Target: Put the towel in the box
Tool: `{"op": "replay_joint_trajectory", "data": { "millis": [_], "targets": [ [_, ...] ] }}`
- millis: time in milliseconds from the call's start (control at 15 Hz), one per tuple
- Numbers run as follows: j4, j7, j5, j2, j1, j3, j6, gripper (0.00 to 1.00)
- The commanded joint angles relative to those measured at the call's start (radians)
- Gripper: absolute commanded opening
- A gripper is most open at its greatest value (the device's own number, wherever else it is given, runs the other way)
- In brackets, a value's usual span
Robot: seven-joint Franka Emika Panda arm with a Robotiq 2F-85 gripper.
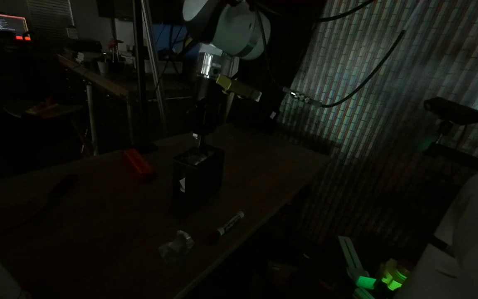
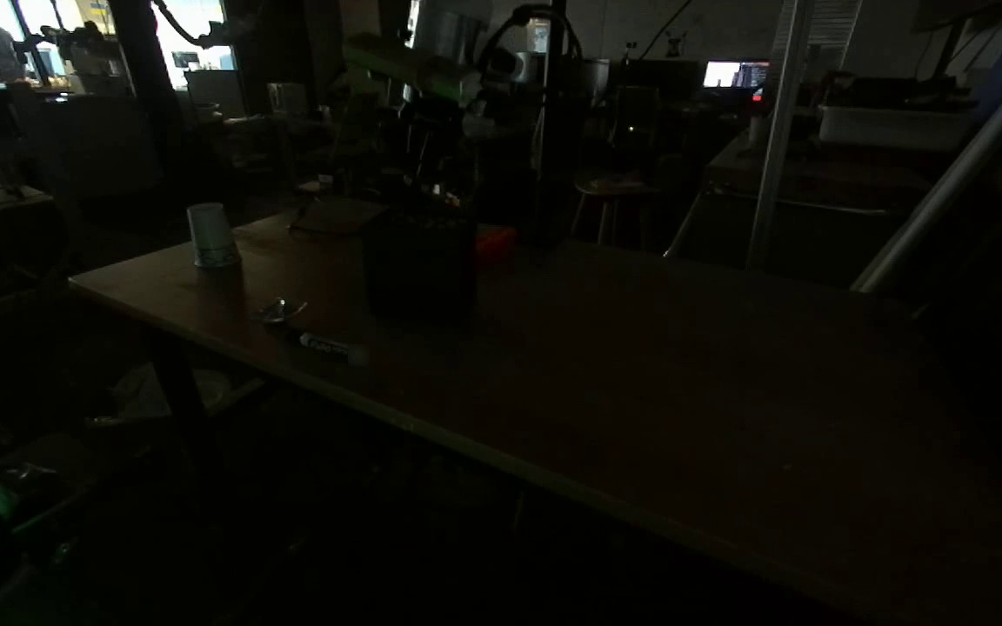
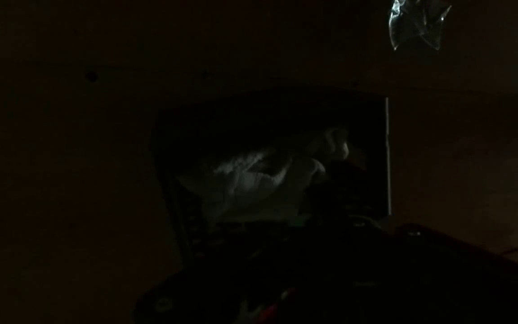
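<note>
Light very poor; entries hedged to suit. Status: the towel [image 3: 250,184] lies inside the box [image 1: 199,180]; in the wrist view its pale folds sit within the walls, and I see none hanging outside. Placement judged done, or nearly so. The jaws point down at the box's mouth. Too dark to tell whether they are spread, pressed together or pinching the towel, or whether the tips sit just above the rim or just within. Left to do, by my judgement: let go, if anything is held, then lift the arm [image 1: 239,35] clear.

Materials: the towel looks soft and matte, rumpled into rounded ridges. Box dark, upright, flat-sided, open-topped; perhaps card. One face carries a small pale patch, label or cut-out unclear. The bench [image 1: 264,166] is flat, brownish, wood-like. On it, a clear plastic wrapper [image 1: 176,247], crumpled and glinting, near a marker [image 1: 228,224], slim and cylindrical with a lettered barrel. A long red block [image 1: 138,163] lies near the box, not touching. A pale, tapered cup [image 2: 212,235] stands well apart.
</note>
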Motion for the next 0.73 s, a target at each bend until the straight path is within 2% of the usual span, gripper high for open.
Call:
{"op": "replay_joint_trajectory", "data": {
  "millis": [0,200,267,333,533,667],
  "targets": [
    [-0.012,0.005,-0.015,-0.11,0.007,-0.02,-0.004,0.01],
    [-0.005,0.013,-0.026,-0.156,0.013,-0.029,-0.005,0.01],
    [-0.004,0.019,-0.025,-0.168,0.014,-0.031,-0.011,0.26],
    [0.003,0.004,-0.012,-0.129,0.017,-0.033,-0.003,0.02],
    [0.003,0.005,-0.012,-0.15,0.018,-0.035,-0.006,0.23],
    [0.001,0.005,-0.012,-0.149,0.018,-0.035,-0.006,0.26]
  ]
}}
